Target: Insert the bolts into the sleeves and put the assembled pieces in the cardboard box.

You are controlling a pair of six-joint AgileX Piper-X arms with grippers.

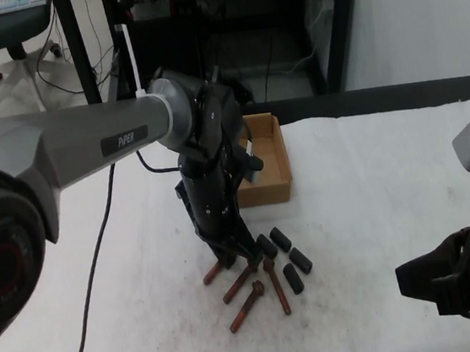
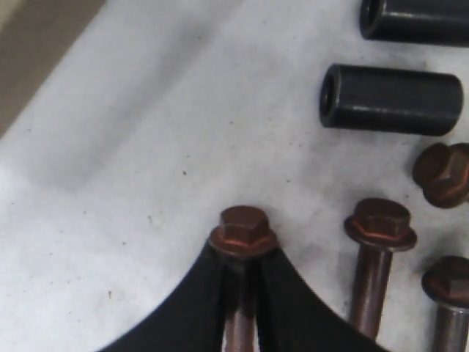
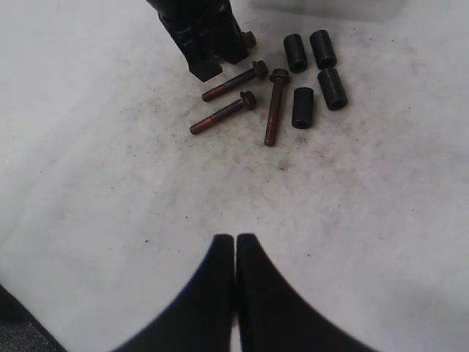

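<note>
Left gripper (image 2: 242, 258) is clamped on a bolt (image 2: 242, 229) just under its head, three more bolts (image 2: 377, 242) and four sleeves (image 2: 392, 99) lying close by, cardboard box (image 1: 266, 191) just beyond, right gripper (image 3: 235, 246) closed on nothing, well apart.

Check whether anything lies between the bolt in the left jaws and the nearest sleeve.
Nothing visible does. Bare tabletop separates the bolt from the nearest sleeve; the other bolts lie off to one side.
</note>
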